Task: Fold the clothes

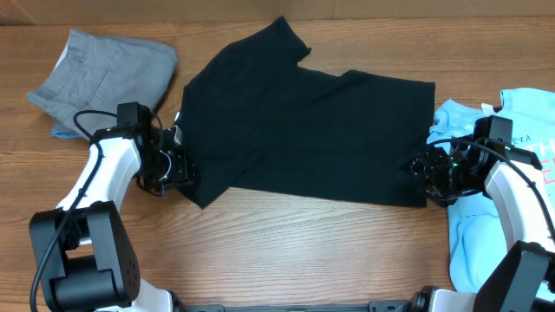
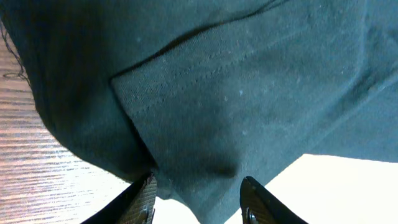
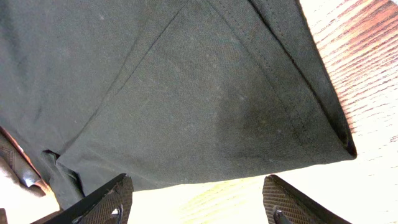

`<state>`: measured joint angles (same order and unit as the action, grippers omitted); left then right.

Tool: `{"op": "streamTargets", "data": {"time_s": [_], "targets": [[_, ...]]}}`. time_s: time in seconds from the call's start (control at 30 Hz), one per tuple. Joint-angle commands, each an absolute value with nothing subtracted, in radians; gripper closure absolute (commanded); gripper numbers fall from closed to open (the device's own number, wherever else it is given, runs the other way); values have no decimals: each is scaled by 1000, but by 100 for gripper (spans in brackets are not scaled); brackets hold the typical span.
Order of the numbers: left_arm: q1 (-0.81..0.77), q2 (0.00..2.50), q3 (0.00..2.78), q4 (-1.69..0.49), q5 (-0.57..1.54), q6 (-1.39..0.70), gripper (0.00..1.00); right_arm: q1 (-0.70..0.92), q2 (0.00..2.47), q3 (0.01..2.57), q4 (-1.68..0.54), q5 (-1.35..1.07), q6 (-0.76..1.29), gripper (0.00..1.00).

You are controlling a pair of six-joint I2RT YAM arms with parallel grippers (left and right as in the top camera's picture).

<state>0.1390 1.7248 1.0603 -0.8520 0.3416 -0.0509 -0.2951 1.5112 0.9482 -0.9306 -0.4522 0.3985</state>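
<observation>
Shirt (image 1: 312,130) of black cloth lies spread flat in the middle of the wooden table (image 1: 303,251). Its long axis runs left to right, with one sleeve pointing to the far edge and a straight edge on the right. Grey cloth lies folded at the far left, and a light blue tee (image 1: 486,225) lies at the right, touching the shirt.

Both arms reach low and inward. The left gripper (image 1: 178,165) is at the shirt's near left corner and the right gripper (image 1: 422,171) at its near right corner.

The left wrist view shows what the overhead cannot: the left gripper (image 2: 199,199) has its fingers apart, with a stitched fold of cloth reaching into the gap, unpinched. In the right wrist view the right gripper (image 3: 199,196) is spread wide and holds nothing, the shirt's corner just ahead of it.
</observation>
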Motion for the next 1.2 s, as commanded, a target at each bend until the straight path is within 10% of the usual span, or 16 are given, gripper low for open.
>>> {"op": "streamTargets", "data": {"time_s": [0.0, 0.77, 1.17], "targets": [[136, 1734, 1044, -830, 359, -73, 54, -302, 1508, 970, -926, -446, 392, 29], [138, 1740, 991, -752, 391, -139, 96, -302, 1508, 970, -930, -446, 392, 29], [150, 1739, 1279, -881, 385, -108, 96, -302, 1507, 970, -929, -446, 392, 30]]}}
